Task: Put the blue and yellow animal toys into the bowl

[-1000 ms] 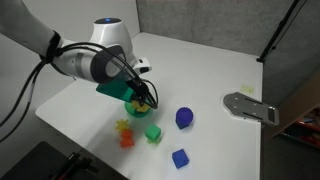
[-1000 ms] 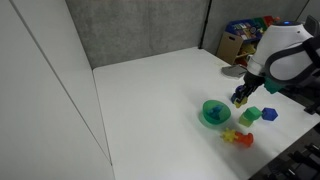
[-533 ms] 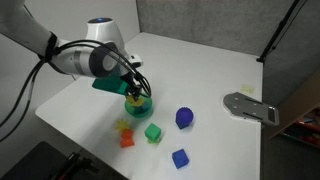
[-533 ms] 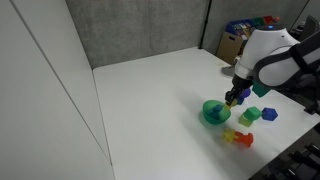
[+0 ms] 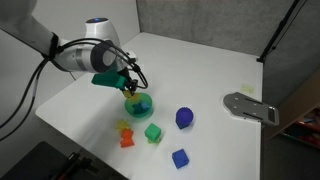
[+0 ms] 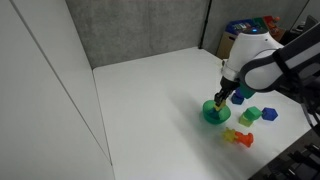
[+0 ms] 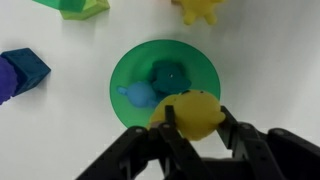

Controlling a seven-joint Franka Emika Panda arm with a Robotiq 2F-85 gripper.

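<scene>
In the wrist view my gripper (image 7: 193,115) is shut on the yellow animal toy (image 7: 190,112) and holds it over the near rim of the green bowl (image 7: 128,70). The light blue animal toy (image 7: 160,82) lies inside the bowl. In both exterior views the gripper (image 5: 131,88) (image 6: 221,98) hangs just above the bowl (image 5: 140,105) (image 6: 213,113) on the white table.
A green cube (image 5: 153,132), a blue cube (image 5: 179,157), a dark blue lump (image 5: 184,118) and an orange-yellow toy (image 5: 125,134) lie near the bowl. A grey metal part (image 5: 250,107) sits near the table's edge. Boxes (image 6: 240,42) stand beyond the table.
The gripper has moved with the yellow toy from beside the cubes to above the bowl.
</scene>
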